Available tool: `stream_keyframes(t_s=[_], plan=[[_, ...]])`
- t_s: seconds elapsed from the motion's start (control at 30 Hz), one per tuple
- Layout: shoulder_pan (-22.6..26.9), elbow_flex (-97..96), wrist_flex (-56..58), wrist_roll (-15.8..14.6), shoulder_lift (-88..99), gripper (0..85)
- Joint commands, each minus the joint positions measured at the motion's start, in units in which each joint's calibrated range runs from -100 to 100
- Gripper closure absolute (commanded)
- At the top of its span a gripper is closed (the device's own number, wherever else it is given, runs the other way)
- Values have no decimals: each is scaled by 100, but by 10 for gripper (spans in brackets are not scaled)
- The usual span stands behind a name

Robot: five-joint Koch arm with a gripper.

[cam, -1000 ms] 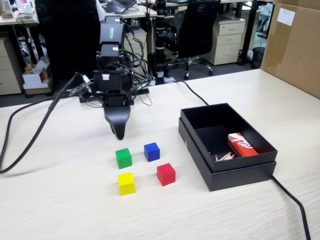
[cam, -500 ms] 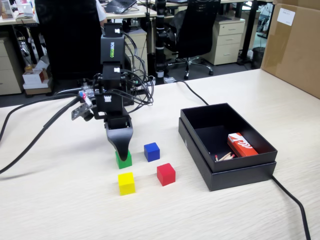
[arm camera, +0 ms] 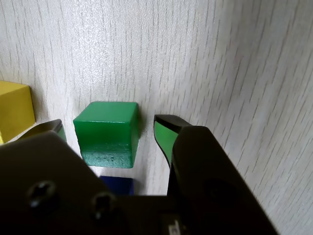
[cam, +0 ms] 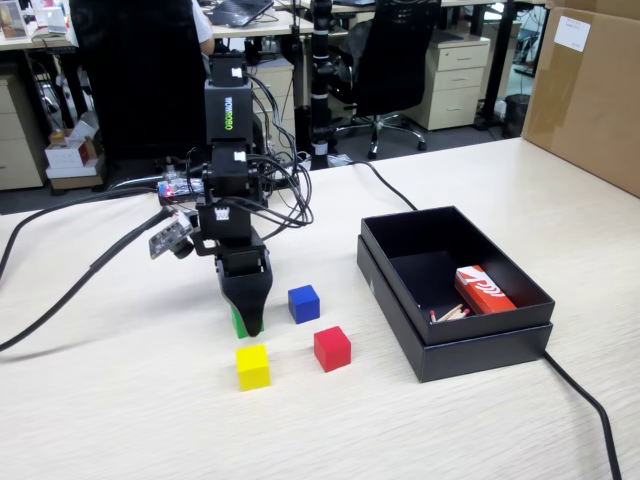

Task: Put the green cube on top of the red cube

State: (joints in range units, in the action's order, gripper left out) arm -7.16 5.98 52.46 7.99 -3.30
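Gripper [arm camera: 110,128] – spread, straddling green cube [arm camera: 106,132] | red cube [cam: 332,348] – apart

Arm bent down — hand [arm camera: 108,128] at the table, jaws parted.

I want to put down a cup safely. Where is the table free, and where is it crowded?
Free: the table in front of the yellow cube, and behind the black box towards the cardboard. Crowded: around the gripper and the green cube, blue cube and red cube.
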Motion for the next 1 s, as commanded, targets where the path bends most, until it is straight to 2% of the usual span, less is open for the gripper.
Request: stream_keyframes(t_s=[0.0, 0.23, 0.27, 0.3, 0.4, 0.7, 0.83, 0.97], plan=[[-5, 354, 28, 49, -54, 528], [-24, 408, 28, 54, -77, 718], [-34, 399, 28, 54, -20, 810], [-39, 390, 28, 49, 26, 822], [-39, 318, 28, -5, 336, 822], [244, 499, 28, -523, 2160, 823], [444, 1397, 28, -835, 1885, 823], [557, 2285, 28, -1001, 1116, 823]])
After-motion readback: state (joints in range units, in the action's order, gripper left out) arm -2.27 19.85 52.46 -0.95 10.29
